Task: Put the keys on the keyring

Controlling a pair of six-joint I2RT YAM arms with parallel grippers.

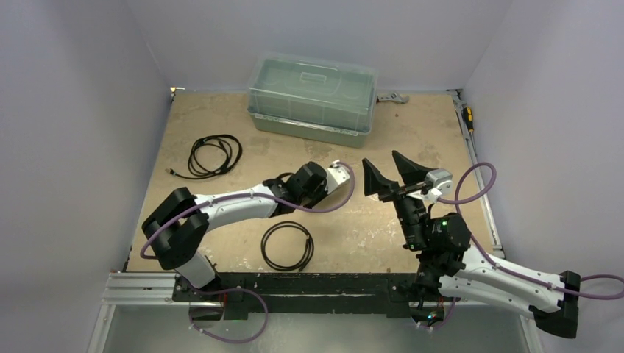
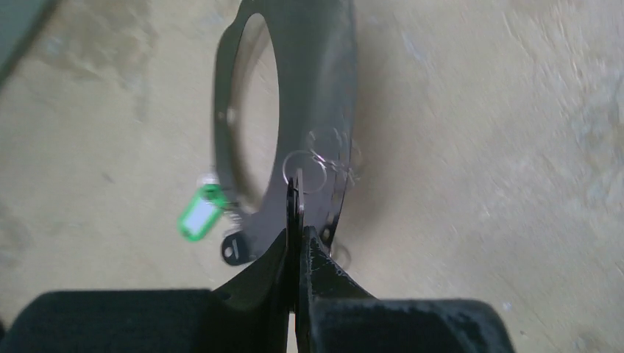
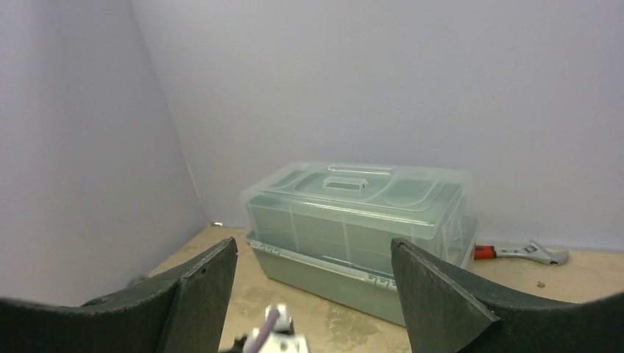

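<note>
In the left wrist view my left gripper [image 2: 298, 232] is shut on a thin dark flat piece with a silvery edge, seen edge-on; it looks like one of the keys [image 2: 294, 202]. Small clear rings [image 2: 305, 170] lie at its far tip. A broad [image 2: 218, 118], flat dark grey plate with a long oval hole curves away from the jaws. Beside its left arc lies a green tag [image 2: 200, 213]. From above, the left gripper [image 1: 325, 185] covers all of this. My right gripper [image 1: 394, 176] hovers open, holding nothing [image 3: 313, 246].
A clear lidded plastic box [image 1: 313, 99] [image 3: 353, 220] stands at the back, with a grey spanner [image 1: 390, 97] [image 3: 526, 252] to its right. A black hoop [image 1: 287, 246] lies near the front, and a coiled black cable [image 1: 213, 156] lies on the left.
</note>
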